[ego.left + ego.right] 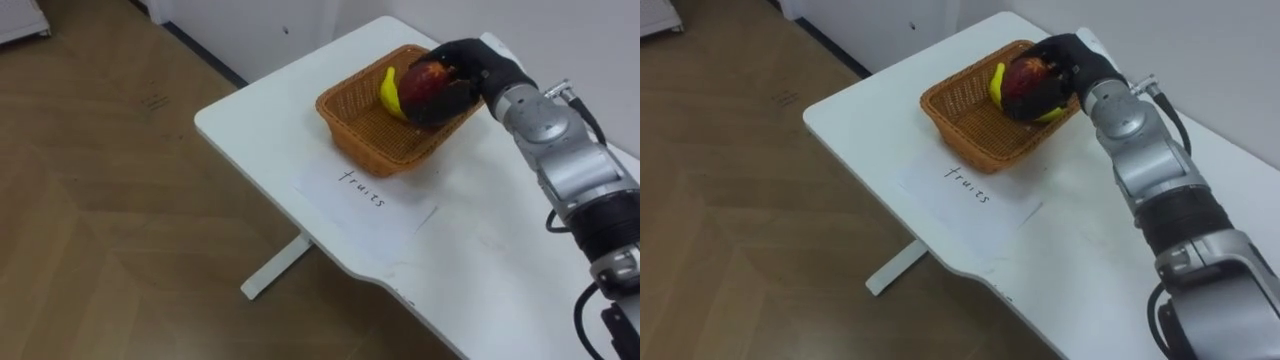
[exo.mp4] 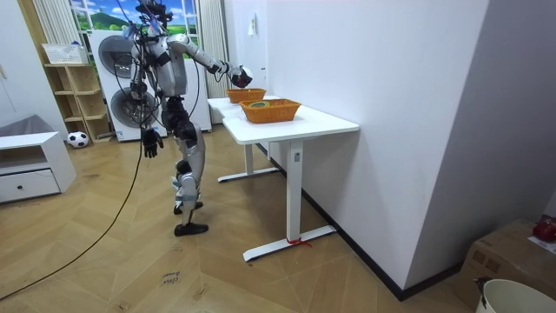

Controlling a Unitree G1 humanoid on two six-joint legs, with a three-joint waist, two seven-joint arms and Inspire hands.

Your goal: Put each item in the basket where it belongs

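Left eye view first: shows the right hand (image 1: 468,72) curled round a red fruit (image 1: 425,82), held over the inside of the fruit basket (image 1: 362,137) and not yet down inside. Shows a yellow banana (image 1: 390,93) lying within that basket against its far wall, just beside the fruit.

Could go wrong on release: letting go from above the basket may bounce the fruit off the wicker edge and out beyond the basket. Could also catch the weave with a finger while withdrawing and drag the light basket sideways. Safer to lower toward the basket's middle before opening.

In front of the basket, a handwritten paper label (image 1: 365,195), flat on the smooth white table (image 1: 480,270). From the room view, a second wicker basket (image 2: 271,110) on the same table, nearer the camera than the fruit basket. Left hand (image 2: 151,142) hangs low, well away from the basket; its fingers are open. Beyond the basket, washing machines (image 2: 117,78) and wooden shelving (image 2: 74,91). On the wood floor, a football (image 2: 77,138).
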